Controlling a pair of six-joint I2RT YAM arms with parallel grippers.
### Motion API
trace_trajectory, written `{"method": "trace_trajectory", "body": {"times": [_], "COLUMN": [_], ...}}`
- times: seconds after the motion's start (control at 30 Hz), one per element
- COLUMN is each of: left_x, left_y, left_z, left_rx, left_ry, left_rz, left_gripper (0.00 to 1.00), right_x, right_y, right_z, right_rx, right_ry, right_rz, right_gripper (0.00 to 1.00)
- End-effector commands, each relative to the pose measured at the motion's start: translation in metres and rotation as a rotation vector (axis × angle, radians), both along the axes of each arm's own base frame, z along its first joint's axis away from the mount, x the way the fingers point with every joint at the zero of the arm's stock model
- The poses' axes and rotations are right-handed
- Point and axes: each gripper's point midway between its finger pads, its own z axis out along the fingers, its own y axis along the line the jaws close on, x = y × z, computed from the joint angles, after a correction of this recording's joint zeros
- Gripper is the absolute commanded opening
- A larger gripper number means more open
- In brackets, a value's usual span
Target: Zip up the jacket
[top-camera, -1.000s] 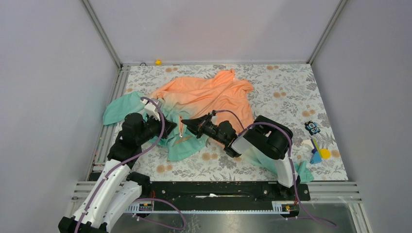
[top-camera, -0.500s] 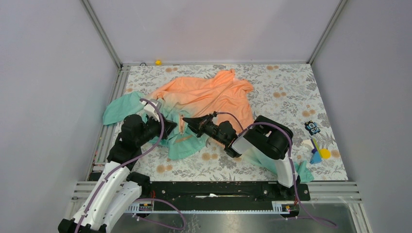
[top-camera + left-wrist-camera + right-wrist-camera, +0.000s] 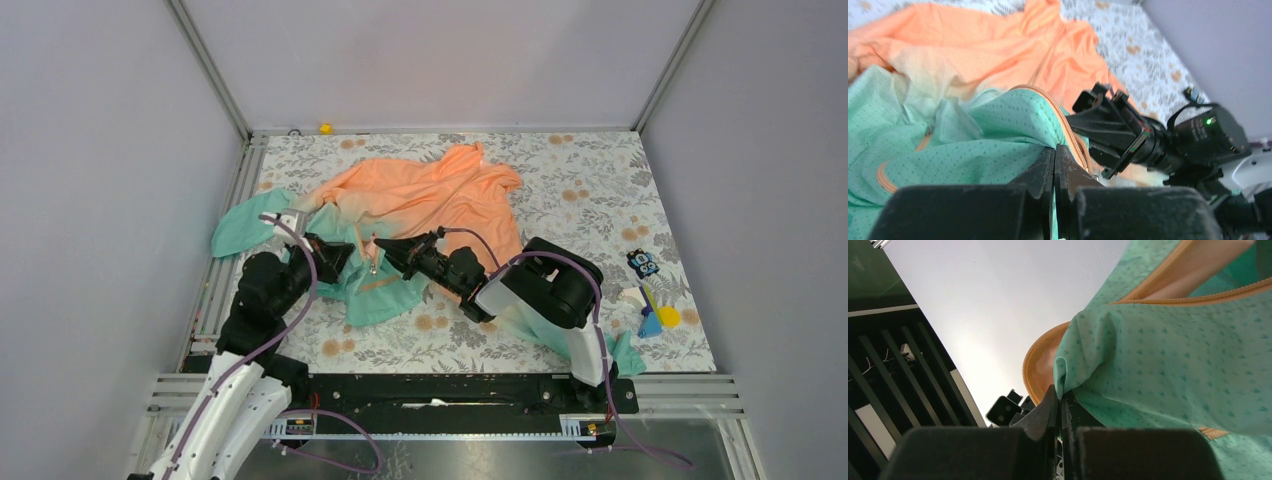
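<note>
Since a second ago the left arm [image 3: 262,292] has only turned a little, keeping hold of the teal hem, while the right arm [image 3: 540,285] has barely shifted. Between them the large thin fabric jacket [image 3: 430,195], orange at collar and shoulders fading to teal-green at the hem, lies crumpled on the flower-patterned desk [image 3: 600,180], collar at the far side, hem nearest the arms. Its orange zipper [image 3: 1068,135] runs lengthwise from the raised hem away toward the collar, and this line is what the coming move depends on. The left jaws are pressed fully together on a teal fold just left of that zipper edge; the right jaws, tip to tip with them and just beside, are likewise clamped on a teal fold at the zipper's other side. Both arms are about equally near the zipper's lower end. The slider hangs by the jaws' tips, near that end. No container shows; only a few small coloured bits [image 3: 652,315] lie well apart at the right
</note>
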Motion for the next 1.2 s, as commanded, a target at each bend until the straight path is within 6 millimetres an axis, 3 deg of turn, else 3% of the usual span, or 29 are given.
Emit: {"method": "trace_trajectory", "body": {"times": [0.0, 0.2, 0.73, 1.17], "left_x": [0.008, 0.008, 0.008, 0.010], "left_y": [0.012, 0.008, 0.013, 0.009], "left_z": [0.040, 0.023, 0.028, 0.024], "left_rx": [-0.121, -0.046, -0.030, -0.025], "left_ry": [-0.176, -0.175, -0.255, -0.243], "left_rz": [0.106, 0.058, 0.079, 0.057], "left_gripper": [0.00, 0.00, 0.00, 0.00], "right_x": [0.005, 0.010, 0.016, 0.017], "right_y": [-0.007, 0.000, 0.007, 0.012], "right_z": [0.046, 0.045, 0.028, 0.044], "right_rx": [0.163, 0.154, 0.131, 0.161], "right_ry": [-0.055, -0.043, -0.024, -0.055], "right_rz": [-0.014, -0.012, -0.012, 0.003], "right_gripper": [0.00, 0.00, 0.00, 0.00]}}
